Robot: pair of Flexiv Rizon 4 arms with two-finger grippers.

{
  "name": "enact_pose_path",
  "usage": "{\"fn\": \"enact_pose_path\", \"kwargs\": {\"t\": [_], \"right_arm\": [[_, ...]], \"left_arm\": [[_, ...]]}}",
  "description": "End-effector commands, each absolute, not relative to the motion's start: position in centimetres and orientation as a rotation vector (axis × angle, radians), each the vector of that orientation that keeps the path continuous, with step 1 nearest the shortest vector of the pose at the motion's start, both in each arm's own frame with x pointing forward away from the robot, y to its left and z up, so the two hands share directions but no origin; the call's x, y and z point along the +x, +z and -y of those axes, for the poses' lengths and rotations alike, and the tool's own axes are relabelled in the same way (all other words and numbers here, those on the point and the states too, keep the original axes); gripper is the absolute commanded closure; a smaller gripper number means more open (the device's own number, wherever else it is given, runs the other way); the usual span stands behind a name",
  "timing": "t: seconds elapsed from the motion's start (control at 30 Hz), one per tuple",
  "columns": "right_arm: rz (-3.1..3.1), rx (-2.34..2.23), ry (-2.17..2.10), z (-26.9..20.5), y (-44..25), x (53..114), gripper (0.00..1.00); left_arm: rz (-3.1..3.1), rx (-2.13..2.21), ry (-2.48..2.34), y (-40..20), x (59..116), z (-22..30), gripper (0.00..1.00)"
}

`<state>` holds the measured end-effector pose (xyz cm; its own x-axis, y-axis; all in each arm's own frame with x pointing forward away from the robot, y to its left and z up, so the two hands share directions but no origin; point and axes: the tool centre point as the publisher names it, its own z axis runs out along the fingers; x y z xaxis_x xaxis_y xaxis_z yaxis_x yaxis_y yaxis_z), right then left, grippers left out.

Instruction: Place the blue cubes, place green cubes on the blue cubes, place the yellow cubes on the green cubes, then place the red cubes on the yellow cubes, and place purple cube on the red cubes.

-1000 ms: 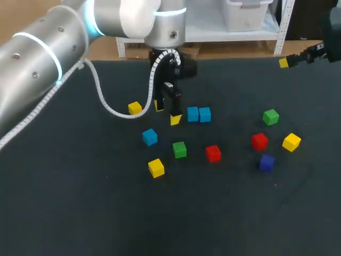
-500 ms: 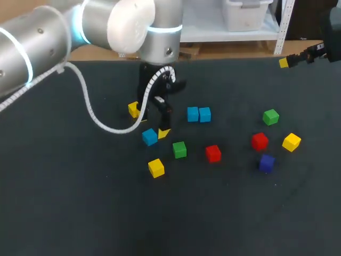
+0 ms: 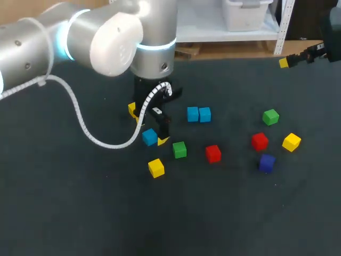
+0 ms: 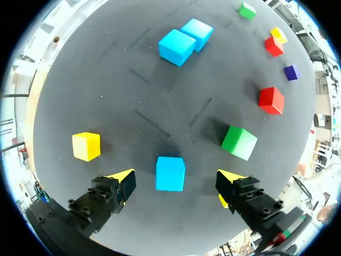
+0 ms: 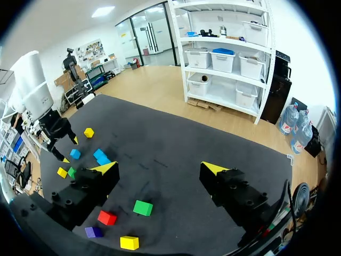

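Light-blue cube (image 4: 170, 173) sits on the dark matte surface (image 3: 64, 213), squarely between the left jaws. These are spread wide with a yellow tip on each side and a gap on both sides, gripping nothing. Near green cube (image 3: 179, 150) is just beside it, with the middle red cube (image 3: 213, 153) beyond that. Front yellow cube (image 3: 156, 167) is near; back yellow cube (image 3: 132, 109) is partly hidden behind the left jaws. Pair of light-blue cubes (image 3: 199, 114) touch each other, ahead of the jaws. Well apart at the right are far green cube (image 3: 270, 117), far red cube (image 3: 259, 141), far yellow cube (image 3: 291, 142) and purple cube (image 3: 266, 162), loosely grouped. Right jaws are spread wide, empty, at the far right corner.
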<state>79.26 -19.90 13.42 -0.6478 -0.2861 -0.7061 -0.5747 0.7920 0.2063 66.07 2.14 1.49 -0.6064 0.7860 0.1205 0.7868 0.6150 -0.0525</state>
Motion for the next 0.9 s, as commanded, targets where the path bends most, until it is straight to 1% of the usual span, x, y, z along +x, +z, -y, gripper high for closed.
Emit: {"fn": "enact_pose_path", "kwargs": {"t": [0.03,0.1,0.23,0.33,0.47,0.6,0.67,0.73,0.77,0.8,0.83,0.87,0.9], "right_arm": [[-2.292,-0.636,0.554,19.9,13.3,79.4,0.00],[-2.292,-0.636,0.554,19.9,13.3,79.4,0.00],[-2.292,-0.636,0.554,19.9,13.3,79.4,0.00],[-2.292,-0.636,0.554,19.9,13.3,79.4,0.00],[-2.292,-0.636,0.554,19.9,13.3,79.4,0.00],[-2.292,-0.636,0.554,19.9,13.3,79.4,0.00],[-2.292,-0.636,0.554,19.9,13.3,79.4,0.00],[-2.292,-0.636,0.554,19.9,13.3,79.4,0.00],[-2.292,-0.636,0.554,19.9,13.3,79.4,0.00],[-2.292,-0.636,0.554,19.9,13.3,79.4,0.00],[-2.292,-0.636,0.554,19.9,13.3,79.4,0.00],[-2.292,-0.636,0.554,19.9,13.3,79.4,0.00],[-2.292,-0.636,0.554,19.9,13.3,79.4,0.00]], "left_arm": [[2.862,-1.369,0.116,1.3,65.6,-2.6,0.05],[2.863,-1.364,0.126,1.2,65.7,-2.6,0.08],[2.866,-1.360,0.117,0.9,66.1,-2.6,0.06],[2.863,-1.362,0.119,0.8,66.3,-2.5,0.09],[2.854,-1.367,0.112,0.5,66.4,-2.4,0.10],[2.833,-1.359,0.099,0.2,66.5,-2.4,0.15],[2.830,-1.355,0.091,0.0,66.5,-2.5,0.20],[2.827,-1.349,0.085,-0.1,66.6,-2.6,0.23],[2.828,-1.347,0.085,-0.1,66.6,-2.6,0.26],[2.829,-1.346,0.083,-0.1,66.6,-2.6,0.32],[2.831,-1.344,0.075,-0.1,66.7,-2.6,0.43],[2.831,-1.344,0.072,-0.2,66.7,-2.6,0.51],[2.831,-1.344,0.071,-0.2,66.7,-2.6,0.54]]}}
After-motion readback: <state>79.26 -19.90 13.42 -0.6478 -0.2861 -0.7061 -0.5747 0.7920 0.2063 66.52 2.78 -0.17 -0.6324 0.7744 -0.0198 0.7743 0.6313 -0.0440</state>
